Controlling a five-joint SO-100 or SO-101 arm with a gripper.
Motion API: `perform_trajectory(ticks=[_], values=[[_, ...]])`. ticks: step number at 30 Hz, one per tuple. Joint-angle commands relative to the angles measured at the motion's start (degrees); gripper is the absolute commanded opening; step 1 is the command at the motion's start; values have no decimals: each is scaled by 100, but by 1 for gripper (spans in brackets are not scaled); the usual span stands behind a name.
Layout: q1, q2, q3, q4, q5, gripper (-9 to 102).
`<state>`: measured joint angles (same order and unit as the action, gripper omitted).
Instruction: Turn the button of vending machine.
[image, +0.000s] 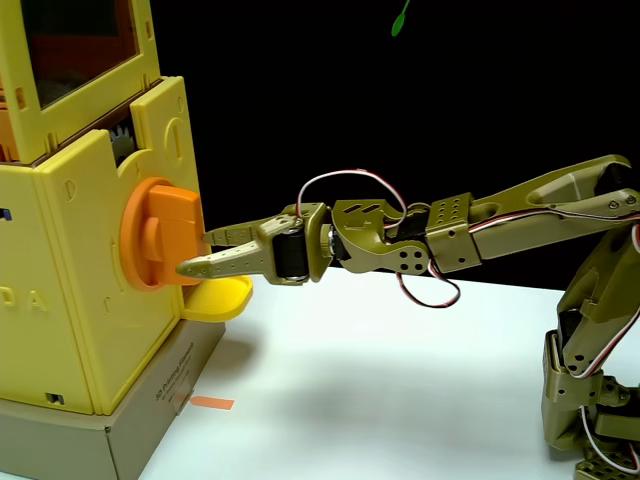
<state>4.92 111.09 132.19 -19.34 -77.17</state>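
— Cardboard first, at the left edge of the white table (420, 380): why does the vending machine (80, 270) stand on a grey cardboard box (150, 415)?

— My guess is height. The box lifts the yellow machine so that its knob sits level with the outstretched arm. The orange-tinted window (75, 45) is up top, with gear teeth just showing in the gap beneath it.

— And the button?

— The button (160, 232) is on the machine's right-hand face, about halfway up: an orange disc with a thick flat bar across it, sticking out toward the arm. Directly below it the yellow tray lip (220, 298) juts out over the box's corner.

— What is the gripper doing?

— The gripper (198, 254) is open, its two olive fingers spread wide. The upper tip meets the bar's right face; the lower tip lies in front of the bar's lower part, just above the tray lip. It holds nothing firmly, as far as I can judge; the fingers seem to bracket the bar's lower end, not pinch it.

— Why come in horizontally?

— Probably so the wrist's roll lines up with the knob's axis. Rolling the wrist would then push the bar round.

— Further right?

— The olive arm (520, 215) stretches back to its base at the table's right edge, red and white wires (345, 180) looping over the wrist.
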Motion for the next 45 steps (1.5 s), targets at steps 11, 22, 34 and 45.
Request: perform_trajectory(ticks=[11,22,34,45], values=[[343,9,-149,-185,35,35],[554,202,176,-132,193,35],[431,35,18,-431,299,31],[255,-598,-554,-650,325,29]])
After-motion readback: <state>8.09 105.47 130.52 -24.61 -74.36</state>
